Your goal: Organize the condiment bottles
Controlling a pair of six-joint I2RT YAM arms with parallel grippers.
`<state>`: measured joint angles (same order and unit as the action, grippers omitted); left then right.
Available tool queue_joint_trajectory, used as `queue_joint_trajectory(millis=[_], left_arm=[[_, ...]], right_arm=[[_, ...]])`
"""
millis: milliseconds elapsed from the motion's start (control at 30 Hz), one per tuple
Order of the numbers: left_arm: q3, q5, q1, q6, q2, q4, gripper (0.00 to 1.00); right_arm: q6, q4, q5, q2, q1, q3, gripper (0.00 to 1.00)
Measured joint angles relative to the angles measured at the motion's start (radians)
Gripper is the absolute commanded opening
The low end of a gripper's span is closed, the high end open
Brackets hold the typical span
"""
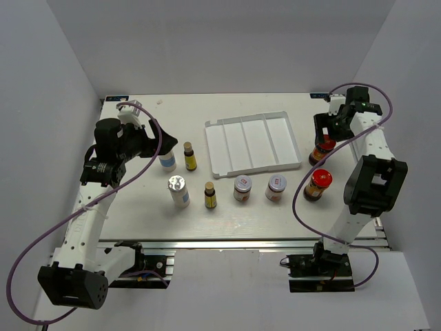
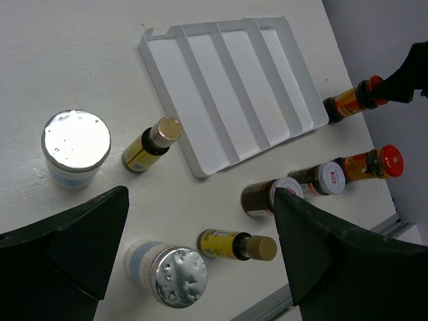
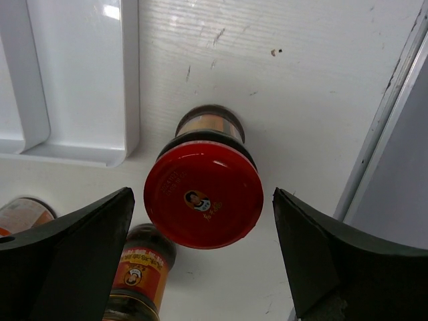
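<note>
Eight condiment bottles stand on the white table. Two white silver-capped bottles [image 1: 167, 161] [image 1: 178, 191] and two amber yellow-labelled bottles [image 1: 189, 156] [image 1: 210, 196] stand left of centre. Two silver-lidded jars [image 1: 242, 187] [image 1: 275, 187] stand in front of the tray. Two red-capped dark-sauce bottles [image 1: 322, 149] [image 1: 317, 185] stand at the right. My right gripper [image 1: 331, 129] is open above the farther red-capped bottle [image 3: 204, 204], a finger on either side of its cap, not touching. My left gripper [image 1: 151, 140] is open and empty, high above the left bottles [image 2: 170, 274].
A white ribbed flat tray [image 1: 252, 143] lies empty at the table's centre back, its corner [image 3: 73, 150] close to the red-capped bottle. The table's right edge rail [image 3: 384, 127] runs just beyond that bottle. The second red-capped bottle [image 3: 137, 274] stands close in front.
</note>
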<state>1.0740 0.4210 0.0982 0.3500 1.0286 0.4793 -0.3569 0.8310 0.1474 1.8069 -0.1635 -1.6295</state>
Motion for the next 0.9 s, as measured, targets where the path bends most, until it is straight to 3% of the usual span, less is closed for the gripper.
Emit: queue_joint_trajectory(millis=[733, 867, 900], left_arm=[[0.000, 0.008, 0.000, 0.018, 0.047, -0.002, 0.98], [0.000, 0.008, 0.000, 0.018, 0.048, -0.002, 0.98], [0.000, 0.008, 0.000, 0.020, 0.048, -0.003, 0.98]], right_arm=[[-0.021, -0.028, -0.016, 0.107, 0.000, 0.014, 0.85], [-0.027, -0.032, -0.012, 0.114, 0.000, 0.014, 0.71], [-0.029, -0.034, -0.013, 0.115, 0.000, 0.014, 0.58]])
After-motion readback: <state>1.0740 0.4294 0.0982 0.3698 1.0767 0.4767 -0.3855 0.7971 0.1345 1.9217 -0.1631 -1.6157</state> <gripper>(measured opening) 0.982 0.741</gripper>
